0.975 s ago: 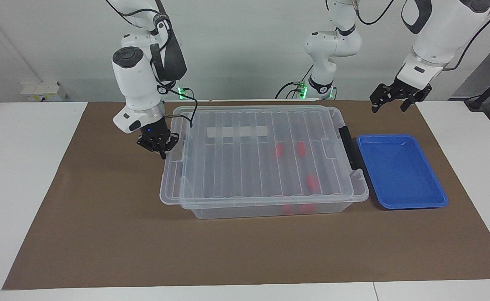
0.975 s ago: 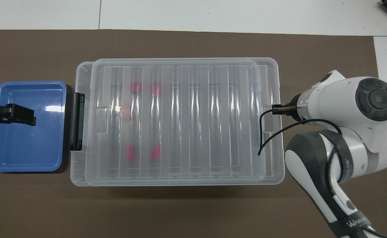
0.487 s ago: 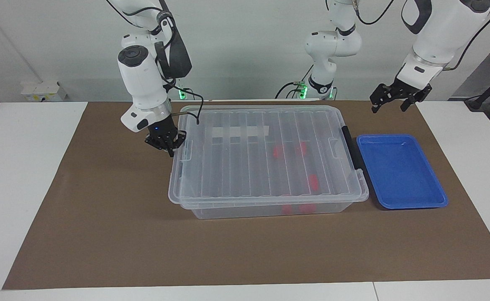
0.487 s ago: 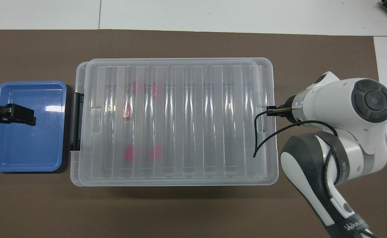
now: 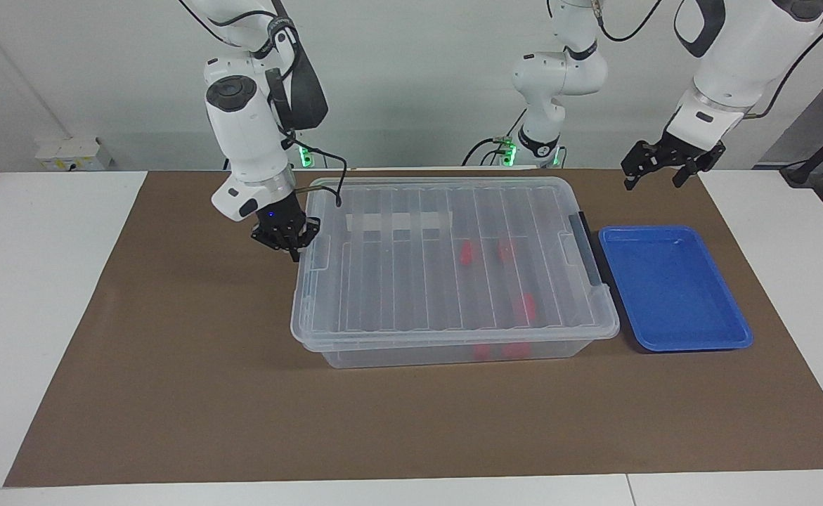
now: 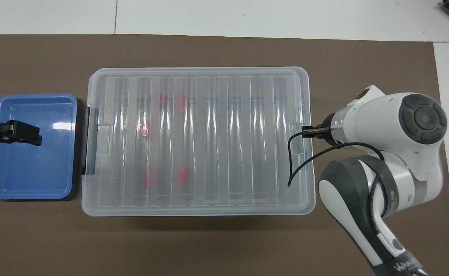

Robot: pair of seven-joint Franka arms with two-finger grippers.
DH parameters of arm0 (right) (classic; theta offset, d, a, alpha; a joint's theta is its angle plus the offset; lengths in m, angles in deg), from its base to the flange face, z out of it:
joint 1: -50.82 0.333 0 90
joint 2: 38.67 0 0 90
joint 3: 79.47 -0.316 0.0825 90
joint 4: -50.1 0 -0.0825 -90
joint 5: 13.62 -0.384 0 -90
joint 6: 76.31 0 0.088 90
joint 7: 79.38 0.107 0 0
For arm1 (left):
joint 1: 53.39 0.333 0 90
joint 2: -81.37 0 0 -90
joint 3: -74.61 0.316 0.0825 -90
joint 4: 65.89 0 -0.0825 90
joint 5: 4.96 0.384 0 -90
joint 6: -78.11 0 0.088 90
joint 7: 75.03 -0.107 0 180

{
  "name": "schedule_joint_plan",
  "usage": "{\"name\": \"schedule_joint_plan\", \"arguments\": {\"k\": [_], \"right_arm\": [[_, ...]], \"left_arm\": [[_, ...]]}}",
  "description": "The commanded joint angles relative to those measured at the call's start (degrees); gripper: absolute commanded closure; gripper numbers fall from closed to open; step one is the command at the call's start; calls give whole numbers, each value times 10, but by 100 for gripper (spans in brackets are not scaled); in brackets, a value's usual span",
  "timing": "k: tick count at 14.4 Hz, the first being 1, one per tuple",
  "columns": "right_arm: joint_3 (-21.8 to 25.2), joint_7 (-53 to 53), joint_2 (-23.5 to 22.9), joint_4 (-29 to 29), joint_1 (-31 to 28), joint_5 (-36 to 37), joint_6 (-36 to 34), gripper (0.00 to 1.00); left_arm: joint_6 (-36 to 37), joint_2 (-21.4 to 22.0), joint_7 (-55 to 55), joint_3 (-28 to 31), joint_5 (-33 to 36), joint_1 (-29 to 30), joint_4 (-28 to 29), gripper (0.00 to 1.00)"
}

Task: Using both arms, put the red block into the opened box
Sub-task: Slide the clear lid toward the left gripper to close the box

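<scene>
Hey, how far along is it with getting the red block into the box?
Done: several red blocks lie inside the box, seen through its clear lid. In hand: the shut right gripper sits at the lid's end toward the right arm; the lid covers the box. The left gripper waits open above the blue tray. Left: apparently nothing but backing away.

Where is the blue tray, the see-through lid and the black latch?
Shallow blue plastic tray (image 5: 671, 281), facing view, bare floor.
Ribbed see-through plastic lid (image 6: 209, 138), overhead view, middle.
Black end latch (image 6: 86, 142), overhead view, bar's middle.
</scene>
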Motion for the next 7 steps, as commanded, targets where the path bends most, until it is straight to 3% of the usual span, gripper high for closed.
{"name": "schedule_joint_plan", "arguments": {"k": [1, 7], "right_arm": [[1, 8, 7, 3, -5, -8, -14, 100], [5, 4, 13, -9, -53, -7, -38, 100]], "left_arm": [[8, 8, 5, 3, -8, 0, 0, 0], [7, 8, 5, 3, -8, 0, 0, 0]]}}
